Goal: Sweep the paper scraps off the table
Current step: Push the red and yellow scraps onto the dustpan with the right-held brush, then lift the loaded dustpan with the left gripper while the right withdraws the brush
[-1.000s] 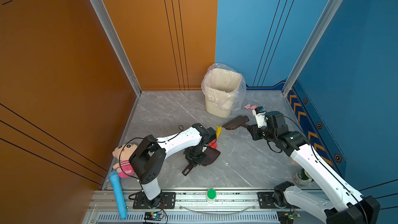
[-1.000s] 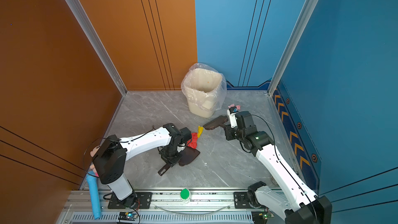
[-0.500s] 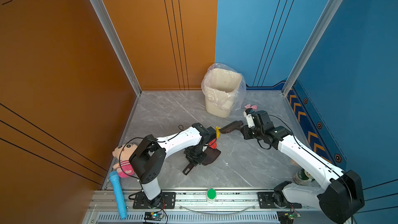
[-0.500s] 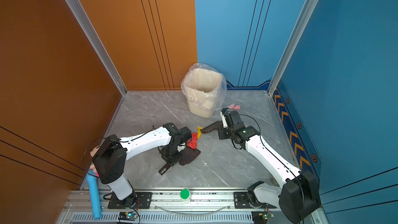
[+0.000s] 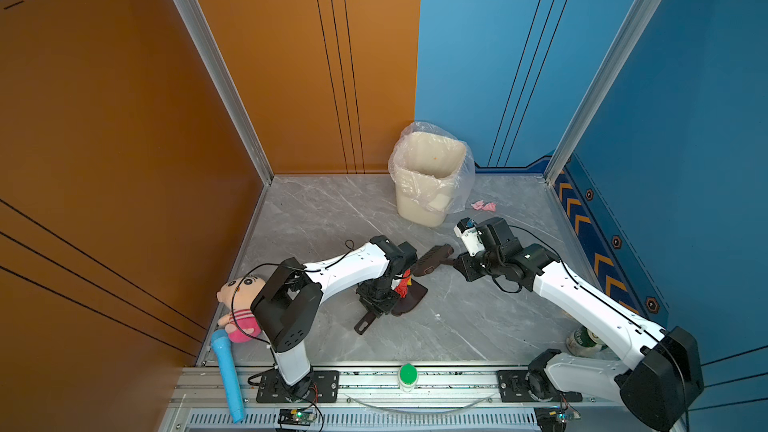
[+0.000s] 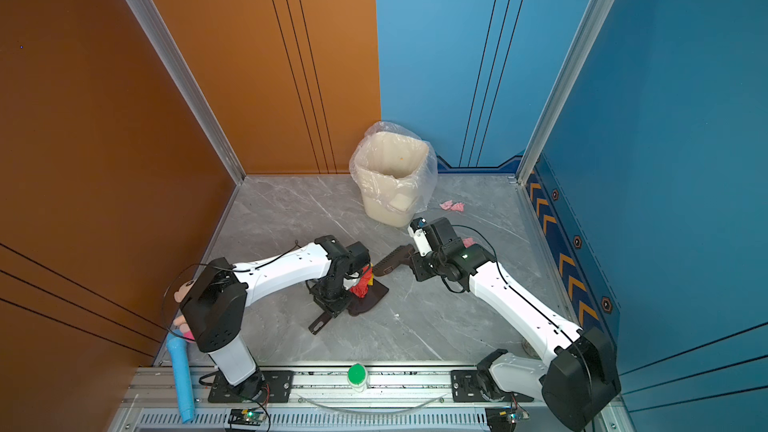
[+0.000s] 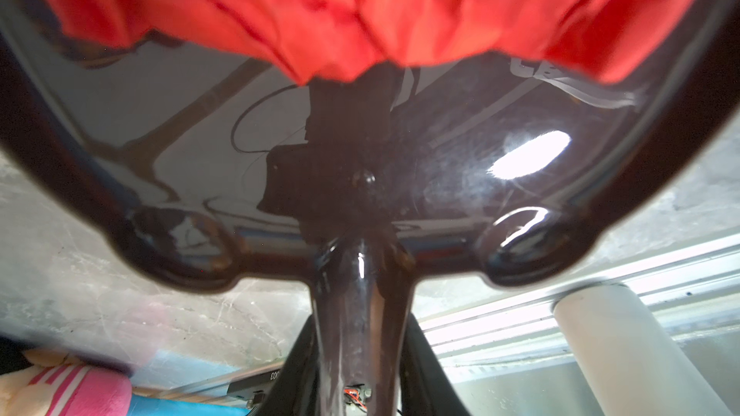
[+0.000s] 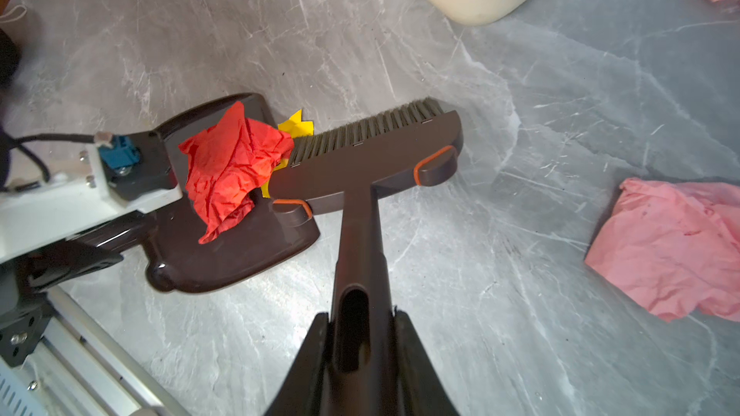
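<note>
Two hands are working the sweep: the right hand (image 8: pixel 360 358) is pinching the brush (image 8: pixel 372 150) handle tight, the left hand (image 7: pixel 356 378) is clamped on the stem of the dustpan (image 8: pixel 224 242), pan lying flat on the bench (image 8: pixel 500 234). One red scrap (image 8: pixel 232 166) is sitting partly in the pan, a yellow scrap (image 8: pixel 296 126) is wedged between the bristles and the pan lip. Risks: the red scrap is bulging over the pan's edge, so any tilt or quick lift is likely spilling it back onto the bench; the yellow scrap is peeking out beyond the bristles and could be slipping past the brush end instead of riding in; the brush head is overlapping the pan rim, so more push could be shoving the pan out of line in the left hand's grip. In a top view, from the pan, a pair of pink scraps (image 5: pixel 484 205) is lying at about 1 o'clock beside the lined bin (image 5: pixel 428 176), well apart from the pan, and a bigger pink scrap (image 8: pixel 672 246) is lying close by the right arm, so the arm could be dragging it off course. Writing: nothing clearly readable; the left wrist view is showing small characters on a dark bracket that are looking like "003", and a faint reflected mark in the pan gloss is too blurred to tell.
</note>
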Tool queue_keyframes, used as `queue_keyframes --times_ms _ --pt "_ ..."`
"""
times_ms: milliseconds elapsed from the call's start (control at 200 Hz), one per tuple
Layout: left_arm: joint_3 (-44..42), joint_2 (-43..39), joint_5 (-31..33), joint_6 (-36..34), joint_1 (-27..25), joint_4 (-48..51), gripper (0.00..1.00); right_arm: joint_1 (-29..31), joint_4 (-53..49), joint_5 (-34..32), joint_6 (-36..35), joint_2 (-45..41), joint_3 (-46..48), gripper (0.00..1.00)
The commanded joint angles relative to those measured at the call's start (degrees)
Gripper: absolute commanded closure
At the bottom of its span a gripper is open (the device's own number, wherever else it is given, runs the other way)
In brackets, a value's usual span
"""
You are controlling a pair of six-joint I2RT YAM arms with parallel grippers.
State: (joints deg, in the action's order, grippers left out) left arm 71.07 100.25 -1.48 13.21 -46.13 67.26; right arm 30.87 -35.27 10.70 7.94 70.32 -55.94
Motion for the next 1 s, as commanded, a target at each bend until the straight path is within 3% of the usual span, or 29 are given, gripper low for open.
queue_keyframes --times_ms 0,310,491,721,996 --pt "0.8 0.8 0.9 -0.7 0.9 -0.1 1.00 0.4 -6.7 2.5 -3.0 -1.4 -1.9 1.00" --pt "0.4 -0.3 1.6 -0.8 1.7 -1.0 1.00 -1.0 -9.4 4.2 -4.9 -6.2 -2.9 1.00" --pt "0.4 -0.9 4.5 -0.9 2.1 -2.9 1.00 -3.3 -10.2 1.3 -4.3 -9.2 -3.7 1.00" --pt "0.2 -3.3 5.8 -1.6 2.3 -9.3 1.00 -8.2 -8.6 0.1 -1.5 -14.1 -2.6 1.00" --pt "1.2 -8.1 7.4 -2.2 2.2 -8.9 1.00 -17.2 -5.9 -1.9 4.1 -19.8 -0.2 1.00"
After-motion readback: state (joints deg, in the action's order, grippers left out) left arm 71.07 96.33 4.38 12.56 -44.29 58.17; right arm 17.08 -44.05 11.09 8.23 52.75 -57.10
